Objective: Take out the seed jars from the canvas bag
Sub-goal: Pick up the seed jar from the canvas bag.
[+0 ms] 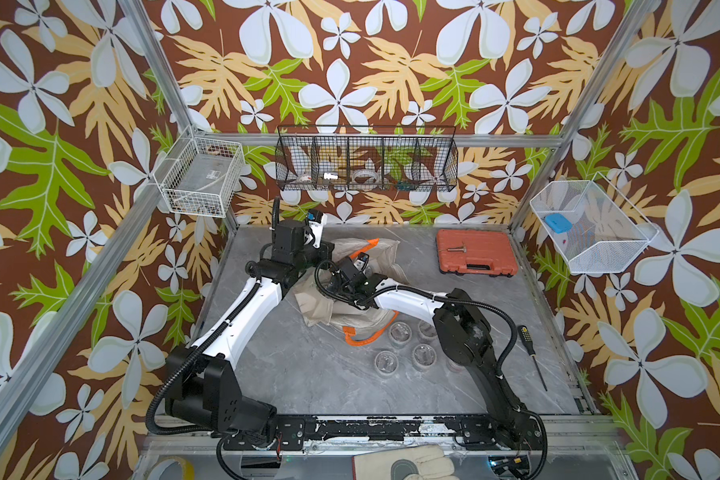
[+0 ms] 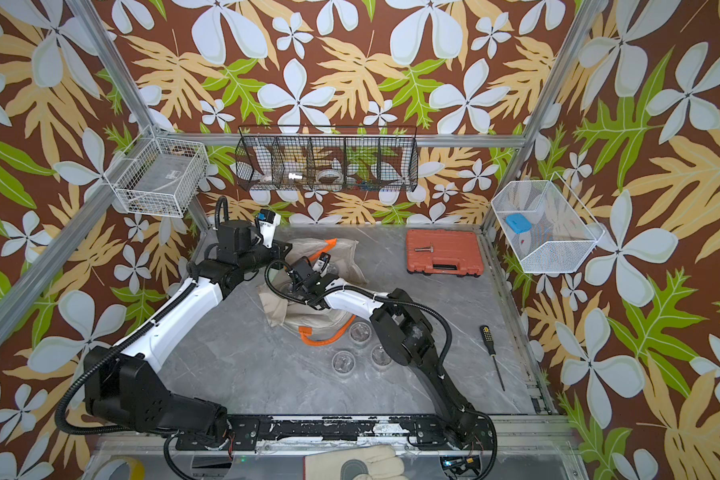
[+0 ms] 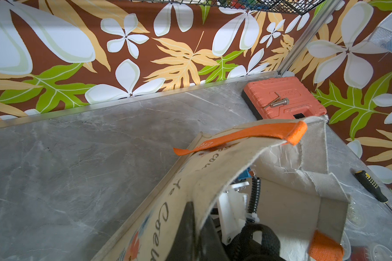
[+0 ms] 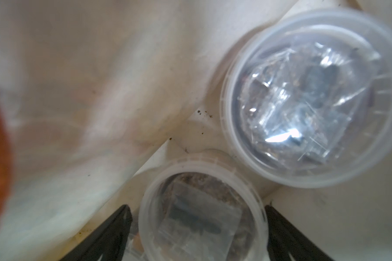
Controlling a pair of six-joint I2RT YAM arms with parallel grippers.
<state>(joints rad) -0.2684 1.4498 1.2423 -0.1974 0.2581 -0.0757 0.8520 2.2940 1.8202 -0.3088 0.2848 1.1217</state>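
Right wrist view: inside the bag (image 4: 100, 67), the right tool (image 4: 196, 206) has its fingers (image 4: 113, 230) spread, one on either side of a jar (image 4: 201, 221); whether they touch it cannot be told. A second jar (image 4: 312, 97) lies just beside the first on the cloth, both lids facing the camera, brown seeds and a clear packet showing through. Left wrist view: the left tool (image 3: 197, 228) is pressed together on the bag's rim and holds it raised off the surface (image 3: 77, 158); an orange handle (image 3: 242, 135) lies along the raised edge. In both top views the bag sits mid-surface, the right arm (image 1: 408, 301) reaching into its mouth, the left tool at its far left rim. Five jars (image 1: 400, 332) stand on the surface just in front of the bag, beside the other handle (image 1: 362, 338). Case (image 1: 476, 253) at the far right, well apart; screwdriver (image 1: 531, 353) near the right edge
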